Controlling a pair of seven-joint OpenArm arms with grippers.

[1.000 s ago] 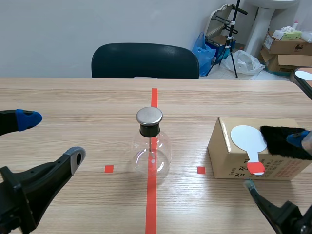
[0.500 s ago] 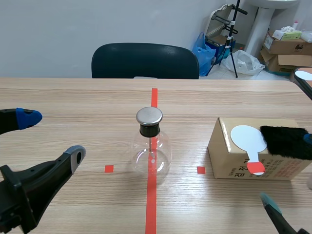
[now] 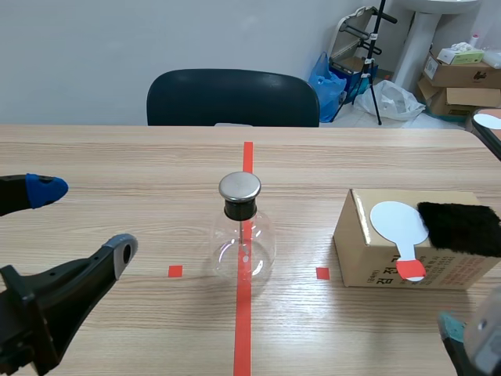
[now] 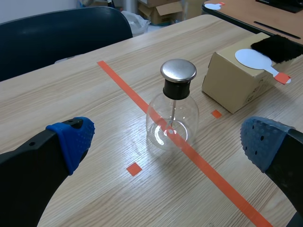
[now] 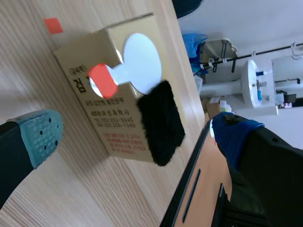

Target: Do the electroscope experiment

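The electroscope [image 3: 243, 239], a clear glass flask with a metal cap, stands on the red tape line at mid-table. My left gripper [image 3: 82, 219] is open at the near left, well short of it; in the left wrist view the flask [image 4: 173, 118] stands ahead of the open left gripper [image 4: 165, 142]. To the right sits a cardboard box [image 3: 364, 254] with a white paddle [image 3: 398, 223] and a black fur cloth [image 3: 460, 229] on top. My right gripper [image 5: 137, 135] is open near the box [image 5: 102, 118], holding nothing; only its teal pad [image 3: 449, 327] shows in the scene view.
A dark chair [image 3: 232, 98] stands behind the table's far edge. Cardboard boxes [image 3: 462, 74] and a stand are on the floor at the back right. A second table edge [image 3: 489, 133] with another white paddle lies at the far right.
My right gripper has drawn back from the black cloth and the box toward the near right corner. The left gripper, flask, box, paddle and cloth have not moved.
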